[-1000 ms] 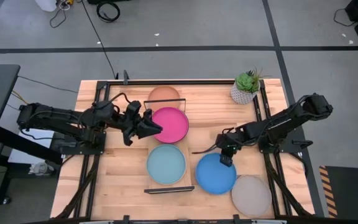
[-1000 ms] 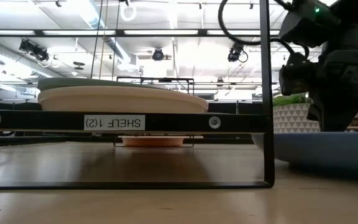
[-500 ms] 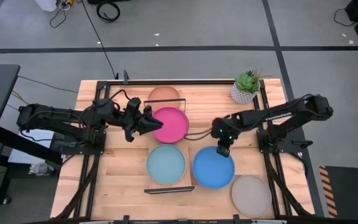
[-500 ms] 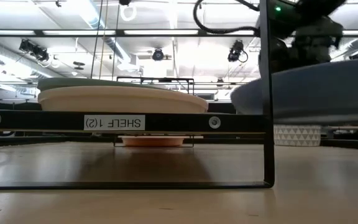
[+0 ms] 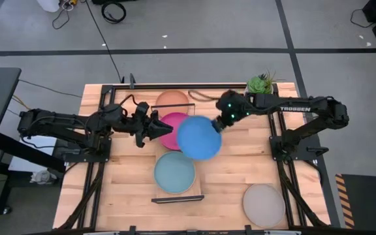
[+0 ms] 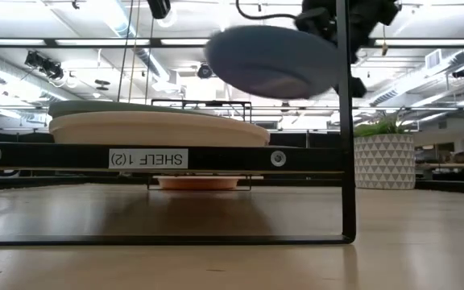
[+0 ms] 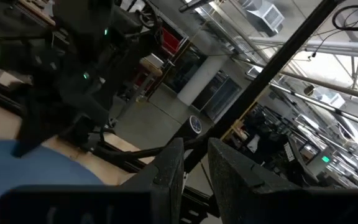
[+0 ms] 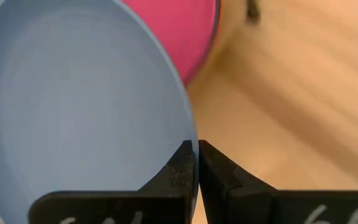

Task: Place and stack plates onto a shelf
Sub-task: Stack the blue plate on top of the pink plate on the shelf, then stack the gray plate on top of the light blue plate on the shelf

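From the high view I see my right gripper point(image 5: 218, 124) clamped on the rim of the bright blue plate point(image 5: 198, 137), which hangs in the air over the middle of the bench point(image 5: 103, 189), partly covering the magenta plate point(image 5: 167, 124). My left gripper point(image 5: 160, 127) sits at the magenta plate's other edge; I cannot tell from here how far its fingers are spread. The magenta plate lies on the shelf point(image 5: 199, 185), with the peach plate point(image 5: 172, 100) showing past it toward the far edge of the bench and the light blue plate point(image 5: 174, 172) at the shelf's near end. The grey plate point(image 5: 264, 204) rests alone near the bench's front right corner, well apart from the shelf, and the potted plant point(image 5: 261, 83) stands at the far right.

In the low view the bright blue plate point(image 6: 276, 60) floats tilted above the shelf point(image 6: 159, 157), clear of the stacked plates point(image 6: 155, 125) lying on the board. The plant's white pot point(image 6: 384, 161) stands to the right.

The left wrist view shows my left fingers point(image 7: 169, 168) narrowly parted, with the bright blue plate point(image 7: 36, 165) and the right arm just beyond.

The right wrist view shows my right fingers point(image 8: 182, 168) pinched tight on the bright blue plate's point(image 8: 73, 106) rim, the magenta plate point(image 8: 179, 31) just beyond it.
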